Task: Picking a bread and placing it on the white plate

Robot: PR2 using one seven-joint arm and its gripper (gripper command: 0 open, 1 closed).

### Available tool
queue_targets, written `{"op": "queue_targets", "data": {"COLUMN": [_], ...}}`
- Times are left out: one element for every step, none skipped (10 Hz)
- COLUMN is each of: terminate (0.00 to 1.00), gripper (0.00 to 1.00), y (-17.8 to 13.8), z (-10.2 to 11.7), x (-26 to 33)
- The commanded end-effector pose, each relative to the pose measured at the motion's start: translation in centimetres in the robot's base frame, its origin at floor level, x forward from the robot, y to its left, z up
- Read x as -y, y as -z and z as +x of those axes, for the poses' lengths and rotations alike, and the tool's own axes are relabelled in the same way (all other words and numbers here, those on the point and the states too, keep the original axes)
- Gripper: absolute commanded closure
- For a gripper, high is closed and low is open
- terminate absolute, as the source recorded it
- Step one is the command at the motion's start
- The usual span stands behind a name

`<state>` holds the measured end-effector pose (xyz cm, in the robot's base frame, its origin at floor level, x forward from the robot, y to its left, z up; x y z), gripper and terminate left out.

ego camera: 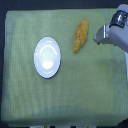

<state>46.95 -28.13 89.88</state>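
We looked down on a desk [20, 100] covered with a pale green, finely woven cloth that reached almost to every edge of the exterior view. The white plate [47, 58] sat on this cloth, a little toward the exterior view's left of the middle, oval and glossy, with nothing lying on it. The bread [80, 35] lay flat on the cloth toward the upper part of the view, to the exterior view's right of the plate and well apart from it, its long golden-brown body running nearly top to bottom with a slight tilt and its ends tapering. It touched neither the plate nor the robot.

The one arm we could see came in from the exterior view's upper right corner, a grey and white casing with a dark band near the top. Its gripper [99, 34] reached toward the bread and ended near it, with a strip of green cloth showing between the two. The picture was too blurred for us to make out the jaws, so we could not tell whether they were released or clenched; they held nothing that we could see
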Motion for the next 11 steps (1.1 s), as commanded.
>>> {"op": "queue_targets", "data": {"terminate": [0.0, 0.0, 0.0, 0.0, 0.0, 0.0, 0.0, 0.0, 0.0, 0.0, 0.0], "gripper": [0.0, 0.0, 0.0, 0.0, 0.0, 0.0, 0.0, 0.0, 0.0, 0.0, 0.0], "y": [0.1, 0.5, 0.7, 0.8, 1.3, 1.6, 1.8, 2.2, 2.8, 3.8, 4.1], "z": [0.0, 0.4, 1.7, 2.0, 2.9, 4.2, 5.6, 7.0, 8.3, 10.1, 10.4], "x": [-0.3, -1.4, -2.3, -2.6, -3.4, -4.1, -4.9, -5.5, -6.5, -8.2, -8.6]}}
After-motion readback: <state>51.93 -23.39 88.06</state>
